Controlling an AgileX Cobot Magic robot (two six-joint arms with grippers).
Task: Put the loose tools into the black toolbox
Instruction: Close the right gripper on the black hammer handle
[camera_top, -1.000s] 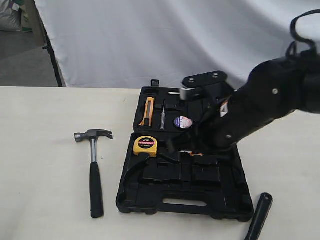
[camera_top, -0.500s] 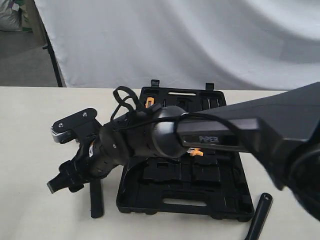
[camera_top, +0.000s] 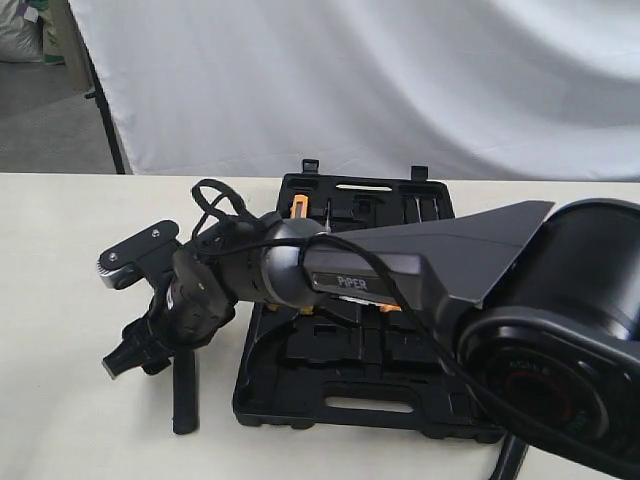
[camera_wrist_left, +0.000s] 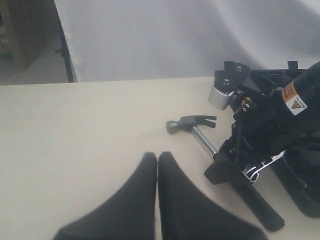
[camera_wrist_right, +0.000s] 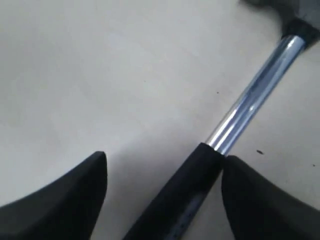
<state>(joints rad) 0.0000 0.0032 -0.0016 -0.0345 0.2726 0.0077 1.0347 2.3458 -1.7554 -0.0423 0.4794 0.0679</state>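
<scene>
The left gripper (camera_wrist_left: 157, 160) hangs over the table (camera_wrist_left: 75, 140) with its fingers pressed together, holding nothing. Beyond it the hammer (camera_wrist_left: 192, 123) lies flat on the table, and the right gripper (camera_wrist_right: 165, 167) sits low over it, jaws spread to either side of the handle where rubber meets steel shaft. Just past the hammer lies the open toolbox (camera_top: 290, 395).

Printed in white on the right arm (camera_top: 420, 262): "PiPER". Stuck on the same arm near its wrist: an orange sticker (camera_wrist_left: 291, 98) with a warning triangle, words too small to read.
</scene>
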